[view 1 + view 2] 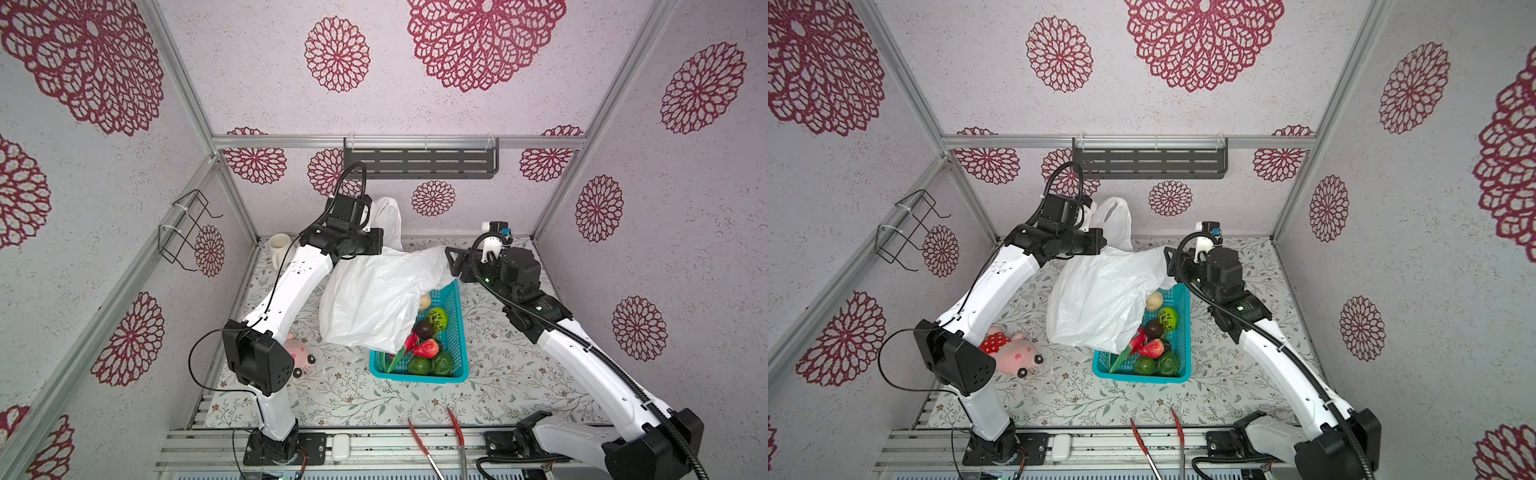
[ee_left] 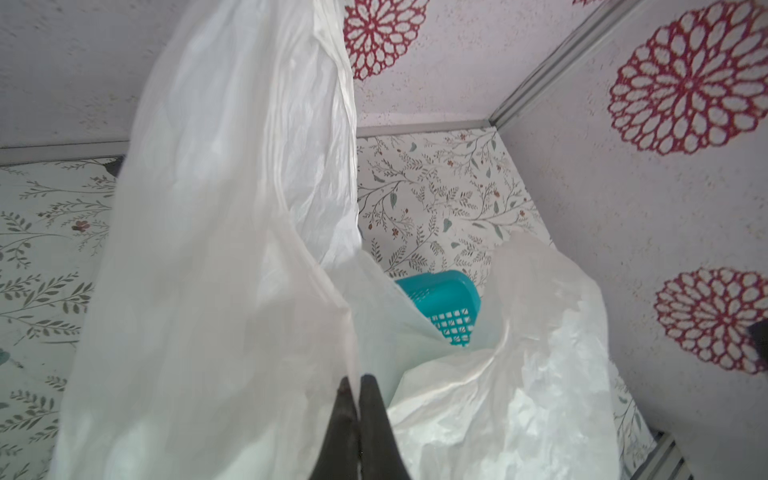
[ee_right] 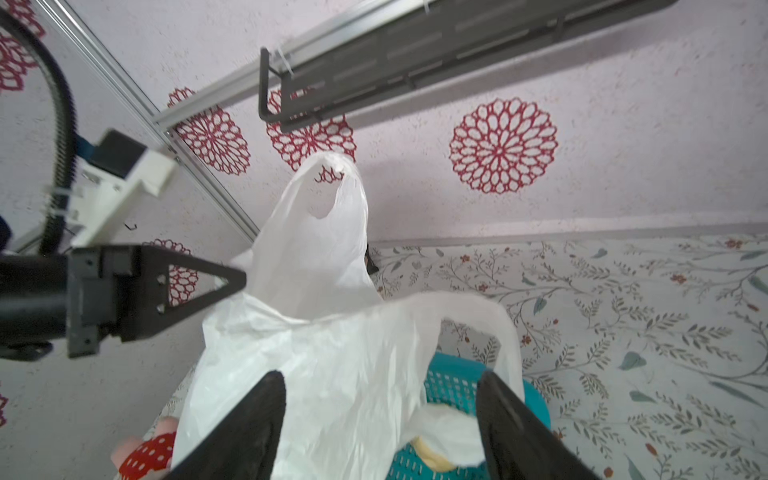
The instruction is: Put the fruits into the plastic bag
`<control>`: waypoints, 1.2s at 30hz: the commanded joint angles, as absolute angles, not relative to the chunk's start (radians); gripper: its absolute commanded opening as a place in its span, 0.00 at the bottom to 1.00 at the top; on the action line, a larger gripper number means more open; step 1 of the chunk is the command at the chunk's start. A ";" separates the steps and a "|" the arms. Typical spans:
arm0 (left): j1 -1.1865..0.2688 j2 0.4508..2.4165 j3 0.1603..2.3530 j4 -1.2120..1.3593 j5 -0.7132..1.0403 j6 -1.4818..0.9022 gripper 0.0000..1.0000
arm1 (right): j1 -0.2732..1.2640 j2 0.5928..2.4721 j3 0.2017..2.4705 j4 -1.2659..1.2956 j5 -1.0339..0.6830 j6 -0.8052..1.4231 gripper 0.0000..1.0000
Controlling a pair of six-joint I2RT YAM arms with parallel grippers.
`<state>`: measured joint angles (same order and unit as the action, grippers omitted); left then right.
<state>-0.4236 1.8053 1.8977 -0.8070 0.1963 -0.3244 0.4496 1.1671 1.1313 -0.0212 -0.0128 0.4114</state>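
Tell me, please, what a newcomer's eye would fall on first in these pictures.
The big white plastic bag stands out at the table's middle, held up by the shut left gripper and draped over the far end of the teal basket. Next, the bright fruits in that basket's near end, and the right gripper open beside the bag.

Fingers [image 2: 374,419] pinch the plastic bag [image 2: 216,249]; teal basket [image 2: 449,303] behind.

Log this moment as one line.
left gripper: shut on plastic bag | right gripper: open | fruits: in teal basket | bag: draped over basket
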 commanded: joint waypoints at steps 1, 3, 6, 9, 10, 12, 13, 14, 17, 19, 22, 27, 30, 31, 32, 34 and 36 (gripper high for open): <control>-0.415 1.718 1.828 -0.800 0.284 -0.158 0.00 | 0.420 1.184 1.221 -0.046 -0.080 0.404 0.77; -0.415 1.670 1.772 -0.760 0.293 -0.112 0.00 | 0.397 1.218 1.266 -0.083 -0.167 0.407 0.77; -0.412 1.609 1.727 -0.728 0.312 -0.057 0.00 | 0.376 1.256 1.288 -0.073 -0.318 0.415 0.77; -0.409 1.569 1.725 -0.741 0.357 0.011 0.00 | 0.375 1.306 1.307 -0.057 -0.456 0.424 0.77; -0.407 1.558 1.725 -0.750 0.366 0.029 0.00 | 0.376 1.323 1.310 -0.041 -0.513 0.437 0.76; -0.402 1.542 1.720 -0.752 0.374 0.040 0.00 | 0.377 1.357 1.301 0.007 -0.620 0.469 0.76; -0.396 1.539 1.716 -0.749 0.377 0.037 0.00 | 0.384 1.371 1.297 0.037 -0.671 0.488 0.76; -0.391 1.540 1.714 -0.749 0.388 0.037 0.00 | 0.391 1.382 1.287 0.070 -0.724 0.501 0.76; -0.387 1.549 1.712 -0.764 0.397 0.063 0.00 | 0.419 1.396 1.255 0.143 -0.809 0.521 0.76; -0.388 1.552 1.699 -0.761 0.411 0.086 0.00 | 0.436 1.406 1.245 0.152 -0.829 0.523 0.76; -0.387 1.554 1.679 -0.741 0.427 0.092 0.00 | 0.466 1.428 1.228 0.158 -0.843 0.521 0.75; -0.387 1.550 1.658 -0.697 0.449 0.090 0.00 | 0.523 1.468 1.209 0.157 -0.817 0.497 0.75; -0.387 1.542 1.642 -0.660 0.455 0.083 0.00 | 0.548 1.495 1.224 0.107 -0.766 0.444 0.74; -0.387 1.541 1.639 -0.657 0.464 0.087 0.00 | 0.556 1.503 1.231 0.080 -0.745 0.418 0.74; -0.387 1.539 1.636 -0.651 0.473 0.090 0.00 | 0.564 1.512 1.236 0.057 -0.726 0.391 0.74; -0.387 1.536 1.628 -0.639 0.479 0.091 0.00 | 0.575 1.526 1.245 0.023 -0.706 0.356 0.73; -0.387 1.533 1.620 -0.623 0.470 0.081 0.00 | 0.584 1.536 1.251 0.007 -0.706 0.341 0.67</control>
<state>-0.3935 1.5459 1.6310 -0.6834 0.4480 0.0559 0.5720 1.5417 1.2114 0.0406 -0.7326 0.4133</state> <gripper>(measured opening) 0.044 0.693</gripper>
